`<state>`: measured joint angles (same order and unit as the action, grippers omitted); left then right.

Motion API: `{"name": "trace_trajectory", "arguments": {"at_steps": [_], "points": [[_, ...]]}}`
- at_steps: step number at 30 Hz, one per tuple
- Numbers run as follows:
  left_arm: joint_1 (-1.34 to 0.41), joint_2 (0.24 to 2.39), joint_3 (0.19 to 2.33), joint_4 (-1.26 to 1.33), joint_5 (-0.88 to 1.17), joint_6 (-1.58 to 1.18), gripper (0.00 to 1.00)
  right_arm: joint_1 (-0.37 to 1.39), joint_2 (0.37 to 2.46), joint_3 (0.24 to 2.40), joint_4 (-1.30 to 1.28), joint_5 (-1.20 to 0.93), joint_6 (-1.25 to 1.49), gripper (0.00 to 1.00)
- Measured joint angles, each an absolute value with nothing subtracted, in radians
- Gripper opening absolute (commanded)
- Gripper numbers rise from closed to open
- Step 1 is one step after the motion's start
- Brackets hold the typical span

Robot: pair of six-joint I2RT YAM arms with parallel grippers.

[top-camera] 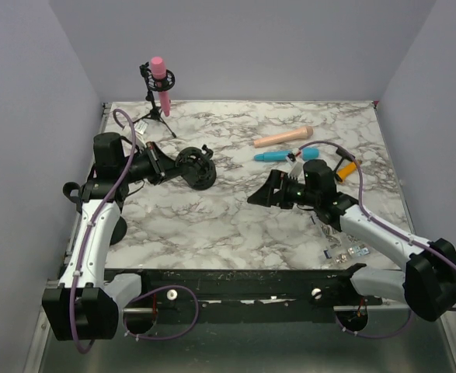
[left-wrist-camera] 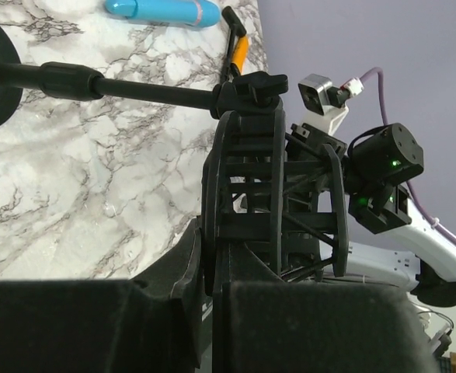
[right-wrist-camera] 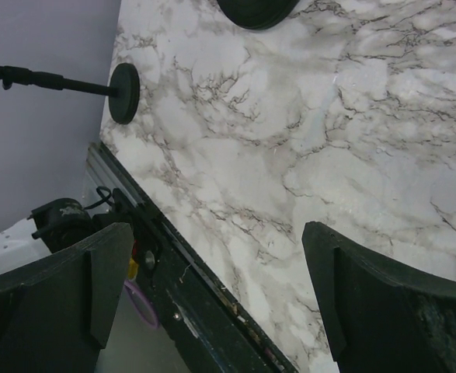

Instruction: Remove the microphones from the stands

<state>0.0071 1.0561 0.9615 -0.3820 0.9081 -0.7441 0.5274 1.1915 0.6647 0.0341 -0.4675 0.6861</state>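
Left gripper (top-camera: 166, 166) clenches the black shock mount (left-wrist-camera: 274, 202); right gripper (right-wrist-camera: 220, 272) hangs released; pink microphone (top-camera: 160, 84) sits in its tripod stand (top-camera: 156, 116), likely needing a reach there next.

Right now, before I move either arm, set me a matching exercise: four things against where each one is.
Things: 1 pink microphone; 2 peach microphone; 3 blue microphone; 4 empty black stand.
Places: A clamped in the left fingers; B upright in the tripod stand, back left; C lying flat, nearer the arms than the peach one; D lying flat, farther back than the blue one.
Pairs: 1-B; 2-D; 3-C; 4-A.
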Motion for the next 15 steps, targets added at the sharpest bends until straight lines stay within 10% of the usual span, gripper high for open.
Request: {"name": "trace_trajectory", "arguments": {"at_steps": [15], "points": [[0.136,1.194,0.974,-0.210,0.938,-0.858,0.62,0.570,1.267,0.699,0.037,-0.487,0.757,1.00]]}}
